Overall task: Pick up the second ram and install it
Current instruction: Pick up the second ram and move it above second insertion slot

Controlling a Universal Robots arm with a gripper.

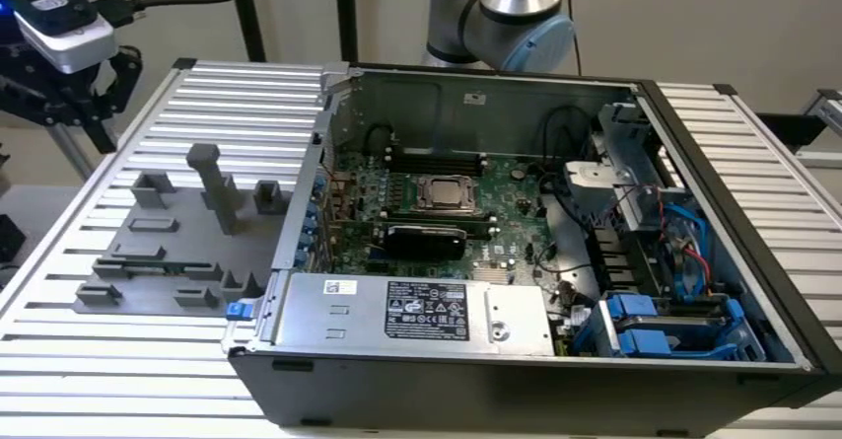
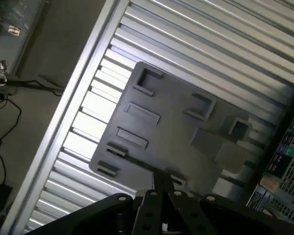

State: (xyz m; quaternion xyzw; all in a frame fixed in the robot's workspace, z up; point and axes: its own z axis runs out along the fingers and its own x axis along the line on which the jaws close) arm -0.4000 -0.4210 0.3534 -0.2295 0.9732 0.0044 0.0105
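Observation:
The second ram is a slim greenish stick lying in a slot near the front of the grey holder plate, at the exterior view's left. My gripper hangs high above the table's left side, over the plate and carrying a white camera. In the wrist view the plate lies below me, and my gripper shows its dark fingers pressed together with nothing between them. The motherboard lies inside the open computer case.
A tall grey post and several low blocks stand on the holder plate. The case walls, a silver power supply, blue drive bays and cables crowd the case. The arm's base stands behind it. The ribbed table surrounds everything.

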